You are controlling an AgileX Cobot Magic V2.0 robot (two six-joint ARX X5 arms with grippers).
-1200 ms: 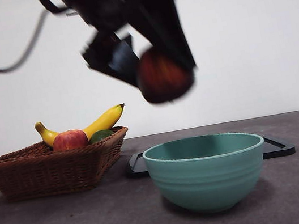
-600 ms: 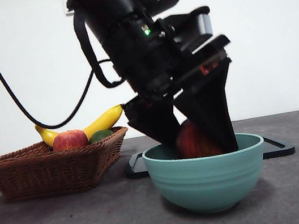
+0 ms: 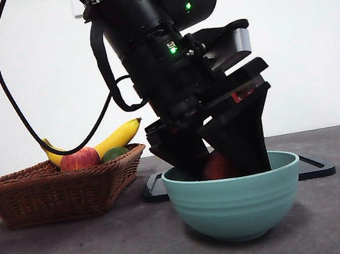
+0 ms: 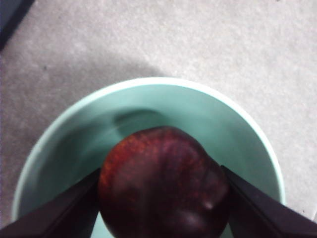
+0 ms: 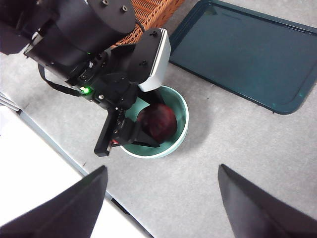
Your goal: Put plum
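The plum (image 4: 163, 183) is dark maroon and glossy, and it sits low inside the teal bowl (image 4: 148, 87). My left gripper (image 4: 163, 198) is shut on the plum, one black jaw pressed against each side. In the front view the left gripper (image 3: 221, 157) reaches down into the bowl (image 3: 234, 201), and only the top of the plum (image 3: 218, 166) shows above the rim. My right gripper (image 5: 162, 168) hangs high above the table, open and holding nothing. From there I look down on the plum (image 5: 157, 121) in the bowl (image 5: 181, 134).
A wicker basket (image 3: 56, 185) stands to the left of the bowl. It holds a banana (image 3: 116, 138), a red apple (image 3: 79, 159) and a green fruit (image 3: 114, 153). A dark flat tray (image 3: 317, 167) lies behind the bowl, seen also as the tray (image 5: 247, 54).
My left arm has come down from above the bowl with the plum in its jaws. The plum now sits lower in the bowl than half a second ago.
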